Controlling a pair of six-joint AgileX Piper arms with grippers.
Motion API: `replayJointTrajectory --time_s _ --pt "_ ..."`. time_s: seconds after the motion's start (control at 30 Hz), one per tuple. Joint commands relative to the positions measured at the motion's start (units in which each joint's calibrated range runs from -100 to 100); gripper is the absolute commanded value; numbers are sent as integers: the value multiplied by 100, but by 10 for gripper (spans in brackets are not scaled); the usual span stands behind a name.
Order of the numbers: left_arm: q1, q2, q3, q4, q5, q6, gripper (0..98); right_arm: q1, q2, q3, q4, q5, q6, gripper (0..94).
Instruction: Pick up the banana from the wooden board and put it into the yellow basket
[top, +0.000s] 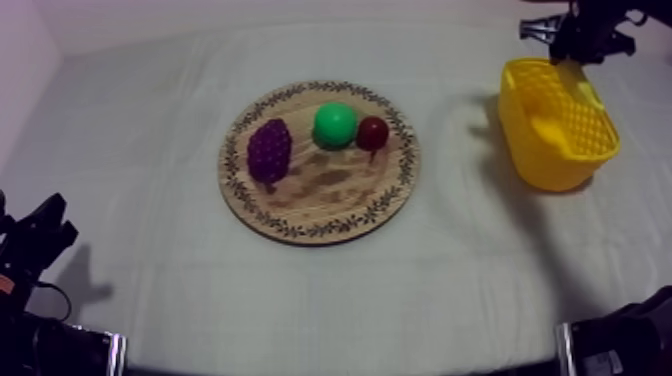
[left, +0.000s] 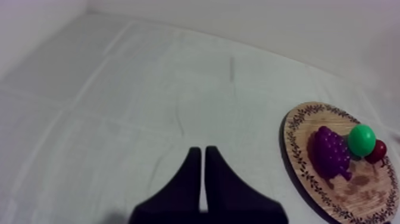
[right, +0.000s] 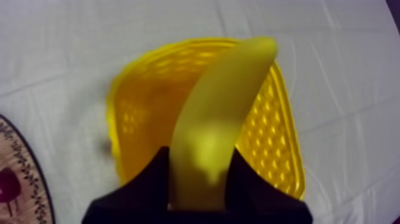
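The yellow banana (right: 220, 101) hangs over the yellow basket (right: 271, 134), gripped at its near end. My right gripper (right: 199, 158) is shut on it, one black finger at each side. In the top view this gripper (top: 568, 45) hovers above the far end of the basket (top: 555, 165) at the table's right. The round wooden board (top: 330, 200) lies mid-table with no banana on it. My left gripper (left: 203, 173) is shut on nothing, its fingers forming a narrow wedge over bare cloth, and it sits low at the left (top: 40, 232).
On the board lie a purple bunch of grapes (top: 269, 150), a green pear (top: 335, 125) and a small red fruit (top: 373, 132). From the left wrist the board (left: 357, 187) with the grapes (left: 330, 154) shows off to the side.
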Motion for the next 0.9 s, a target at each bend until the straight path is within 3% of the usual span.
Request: replayJointTrajectory --time_s 0.0,0.2,0.37,0.5,0.67,0.87 --pt "-1 -5 -4 0 -1 2 0 62 94 148 63 -42 -43 106" --pt "-1 -5 -4 0 -1 1 0 283 320 317 29 -445 21 151" --pt "-1 -5 -4 0 -1 1 0 504 341 347 -441 -1100 697 471" --pt "-1 -5 -4 0 -1 1 0 580 306 444 -645 -1517 1024 607" --pt "-1 -5 -4 0 -1 1 0 626 100 576 -919 -1912 1341 584" --pt "-1 -5 -4 0 -1 3 0 705 -714 1236 -1248 -2949 1745 526"
